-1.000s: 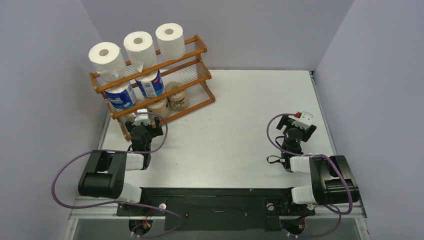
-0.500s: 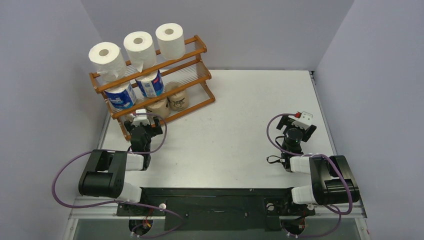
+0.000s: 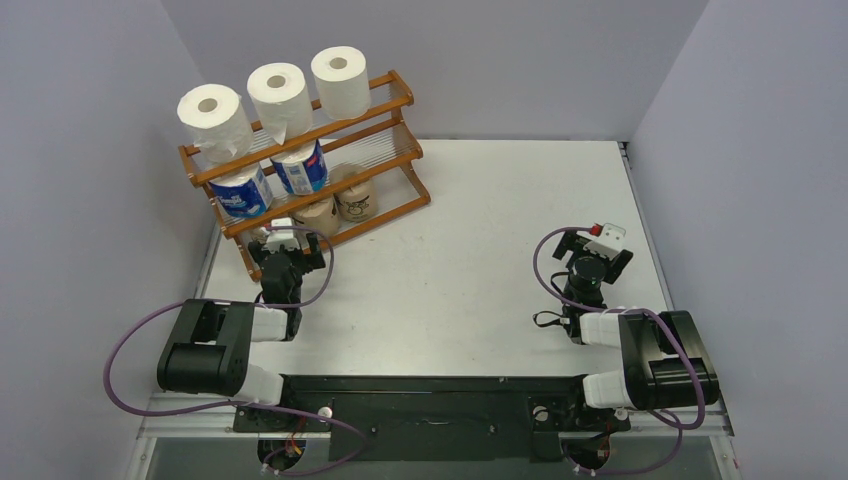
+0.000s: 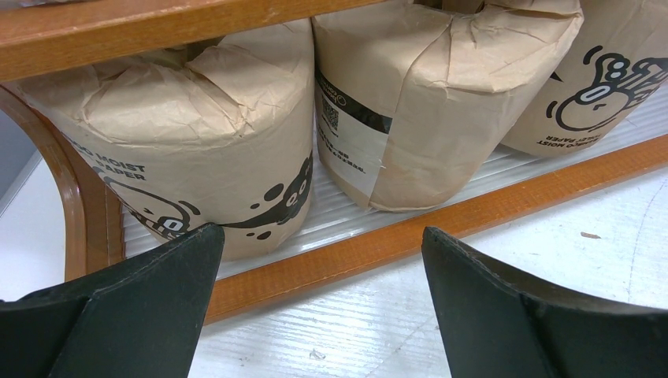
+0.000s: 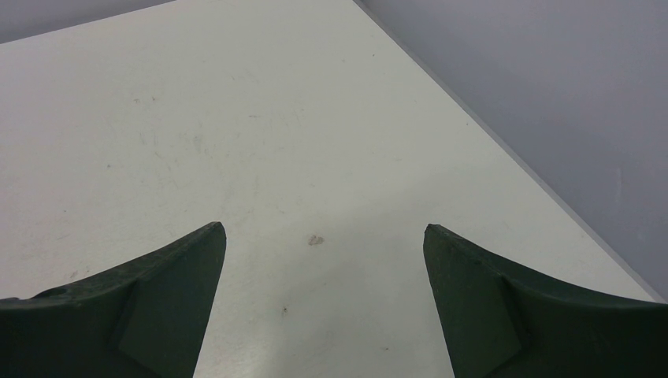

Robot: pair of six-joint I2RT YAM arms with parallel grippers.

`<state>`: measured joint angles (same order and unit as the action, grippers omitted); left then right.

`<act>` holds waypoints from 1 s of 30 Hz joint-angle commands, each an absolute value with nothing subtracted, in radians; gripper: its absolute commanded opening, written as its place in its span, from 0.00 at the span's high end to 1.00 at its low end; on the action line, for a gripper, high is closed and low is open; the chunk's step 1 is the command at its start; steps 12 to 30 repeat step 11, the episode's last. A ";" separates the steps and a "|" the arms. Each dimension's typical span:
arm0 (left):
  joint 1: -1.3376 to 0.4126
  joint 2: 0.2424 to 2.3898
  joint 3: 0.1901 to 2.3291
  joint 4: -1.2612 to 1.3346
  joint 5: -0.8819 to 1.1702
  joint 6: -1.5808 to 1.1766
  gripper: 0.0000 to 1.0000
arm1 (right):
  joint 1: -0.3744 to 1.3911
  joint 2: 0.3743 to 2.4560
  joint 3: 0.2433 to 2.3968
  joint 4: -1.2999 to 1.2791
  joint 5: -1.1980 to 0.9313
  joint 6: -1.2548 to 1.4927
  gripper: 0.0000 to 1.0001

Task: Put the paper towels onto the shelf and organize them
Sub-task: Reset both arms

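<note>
Looking between the jaws of your left gripper [image 4: 319, 236], you find them wide apart and holding nothing, low on the pale bench [image 4: 614, 220] just before the bottom rail of the orange-brown wooden three-tier shelf [image 4: 504, 206]. Behind that rail, three brown-wrapped paper rolls with black print [image 4: 197, 150] stand upright side by side on the clear slatted tier. Your right gripper [image 5: 323, 228] is also wide and holds nothing, over the bench and well apart from the shelf. From above, two blue-and-white wrapped rolls [image 3: 240, 192] sit on the middle tier and three plain white rolls [image 3: 280, 92] on top. I judge all eight are placed. If you must straighten one, it is probably light and soft: take it across its sides, gently, because the wrap may slip and the roll can crush.
</note>
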<state>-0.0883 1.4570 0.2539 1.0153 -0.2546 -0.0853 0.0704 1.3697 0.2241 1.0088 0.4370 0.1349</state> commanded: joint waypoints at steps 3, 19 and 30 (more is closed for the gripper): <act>-0.079 1.465 0.258 1.082 -0.254 -0.092 0.04 | 0.063 1.368 0.250 1.046 0.425 0.143 0.09; -0.079 1.465 0.259 1.083 -0.252 -0.093 0.04 | 0.063 1.368 0.249 1.045 0.425 0.144 0.08; -0.079 1.465 0.259 1.083 -0.252 -0.093 0.04 | 0.063 1.368 0.249 1.045 0.425 0.144 0.08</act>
